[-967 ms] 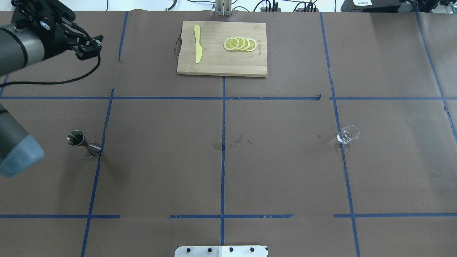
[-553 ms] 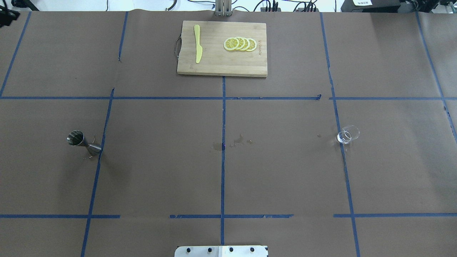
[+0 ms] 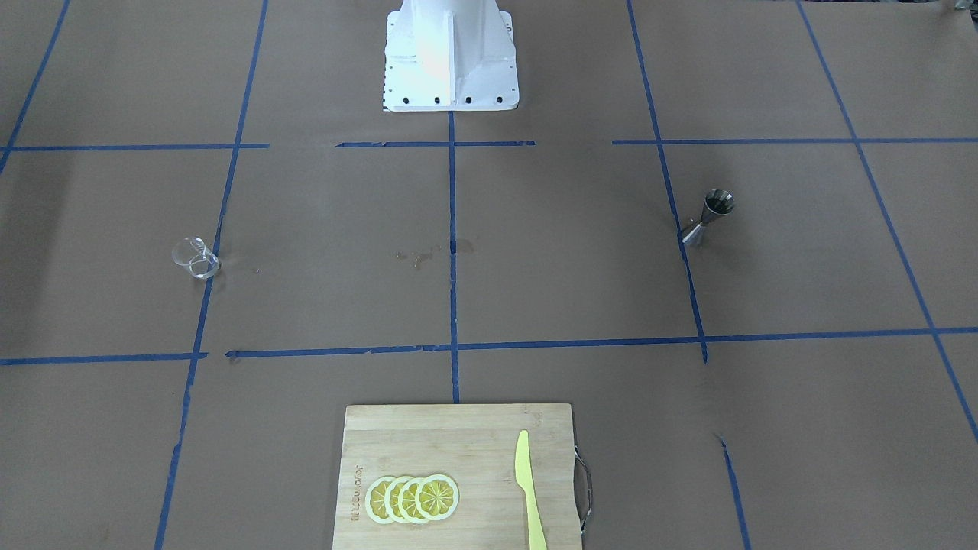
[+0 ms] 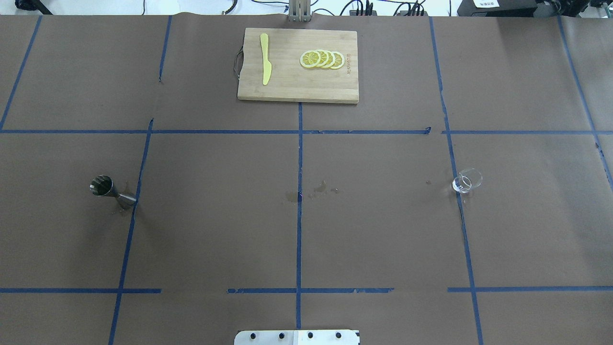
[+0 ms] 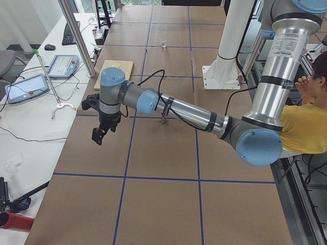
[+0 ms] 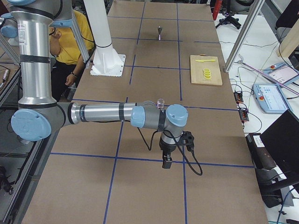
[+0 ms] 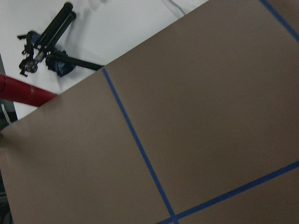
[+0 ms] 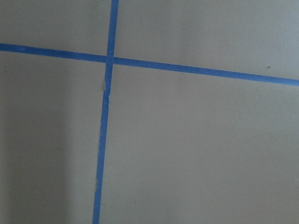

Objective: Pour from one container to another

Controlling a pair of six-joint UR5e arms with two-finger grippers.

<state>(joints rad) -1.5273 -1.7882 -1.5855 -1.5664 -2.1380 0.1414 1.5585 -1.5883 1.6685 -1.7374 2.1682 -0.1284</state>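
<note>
My table [image 4: 215, 230], brown paper gridded with blue tape [image 4: 299, 239], carries the glass cup [image 4: 465, 181] upright on its right side, with the jigger [image 4: 111, 191] well apart on its left. My left end effector [image 5: 97, 137] and right end effector [image 6: 167, 161] hang over opposite ends. The left one is open; I cannot tell the right one's opening.

You have jigger [image 4: 107, 191] at view's left, mid-depth, mouth up, base just beside blue tape line [image 4: 143, 158]. Glass cup [image 4: 467, 181] sits well apart at view's right, same depth, against another tape line; contents cannot tell. Between them, near table centre, you see small dark spots [image 4: 322, 187] on brown paper [image 4: 215, 230]. At far edge: wooden cutting board [image 4: 297, 86], yellow knife [image 4: 265, 60] on its left part, fanned lemon slices [image 4: 322, 59] on its right part, the two apart. White base plate [image 4: 297, 337] at near edge.
</note>
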